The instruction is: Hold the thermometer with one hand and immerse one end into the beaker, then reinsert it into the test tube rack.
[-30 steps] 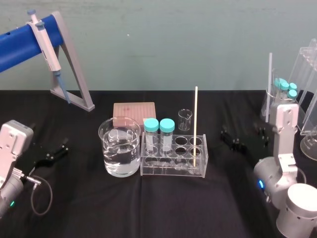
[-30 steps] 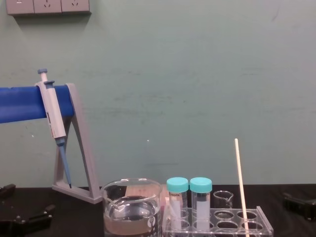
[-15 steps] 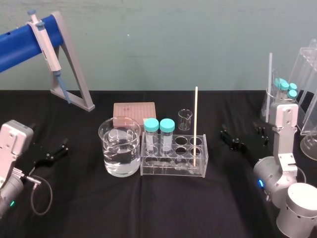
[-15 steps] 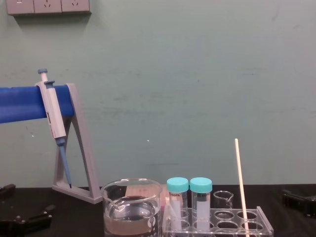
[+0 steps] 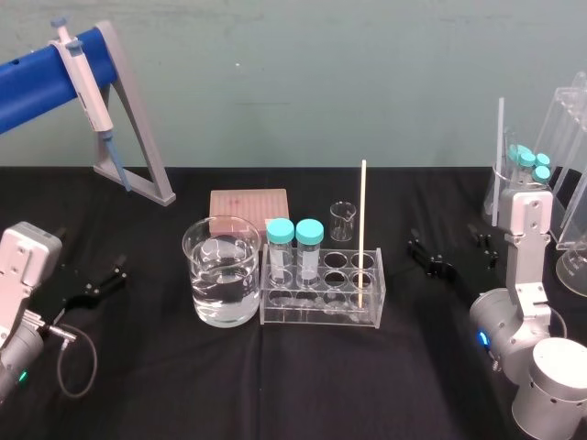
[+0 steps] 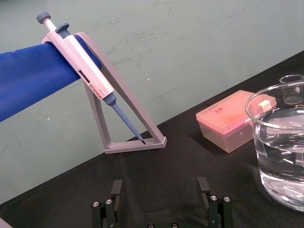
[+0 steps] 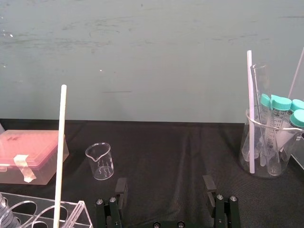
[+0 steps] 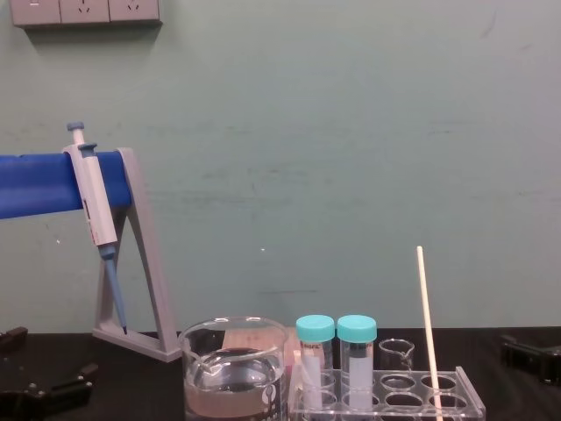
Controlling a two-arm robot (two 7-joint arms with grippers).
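Right gripper [image 5: 449, 249]: down low over the black table [image 5: 275, 385], jaws spread wide, nothing between them!
Thermometer [image 5: 362, 234]: standing almost upright in the test tube rack [image 5: 321, 317], off to the right gripper's left, and no finger touches it.
Test tube rack: the end holding the thermometer is the end nearest the right gripper, with a strip of bare cloth between rack and fingertips.
Beaker [image 5: 206, 275]: partly filled with clear liquid and just beside the rack's other end, so the whole rack sits between it and the right gripper.
Capped tubes [image 5: 280, 249]: two teal-topped ones in the rack at the beaker end, farther from the right gripper than the thermometer.
Tiny beaker [image 5: 342, 221]: behind the rack, ahead and to the left of the right gripper.
Left gripper [image 5: 92, 258]: on the far side of the beaker from the right gripper, low by the table, fingers apart and empty.
Pipette [image 5: 87, 92]: hanging on the grey stand [image 5: 142, 137], beyond the left gripper.
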